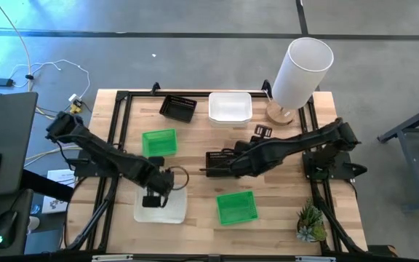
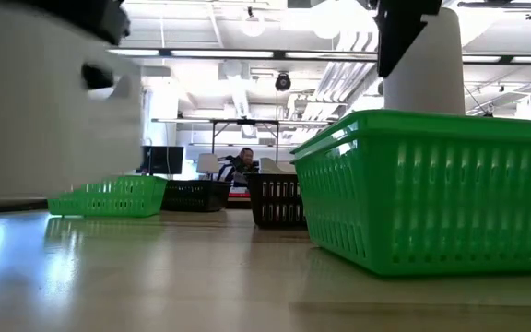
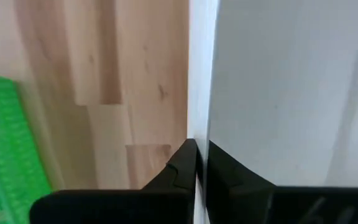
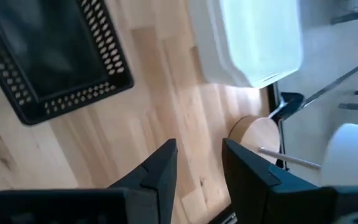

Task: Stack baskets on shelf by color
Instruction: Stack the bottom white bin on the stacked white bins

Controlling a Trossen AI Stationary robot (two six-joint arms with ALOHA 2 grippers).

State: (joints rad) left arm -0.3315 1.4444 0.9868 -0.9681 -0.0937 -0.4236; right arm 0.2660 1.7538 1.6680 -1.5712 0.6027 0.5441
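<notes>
In the high view my left gripper [image 1: 158, 193] is shut on a white basket [image 1: 162, 209] near the table's near edge. My right gripper [image 1: 214, 167] hangs open at the table's middle, over a black basket [image 1: 218, 156] that rests on its base and touches nothing. Its wrist view [image 4: 197, 158] shows that black basket [image 4: 48, 56], and a white basket [image 4: 260, 37] by the far edge. Two green baskets [image 1: 158, 142] [image 1: 236, 207] sit flat on the wood. My left gripper pinches the white basket's thin side wall [image 3: 199, 93] at its far rim, one finger [image 3: 182, 165] outside and one finger [image 3: 225, 171] inside, coming from above. In the low view the white basket [image 2: 44, 101] hangs lifted clear of the table.
A tall white cylinder on a wooden foot [image 1: 302, 69] stands at the far right corner and a small plant [image 1: 311, 222] at the near right corner. A black frame [image 1: 122, 98] runs along the table's edges. A person [image 2: 243, 161] sits in the room beyond.
</notes>
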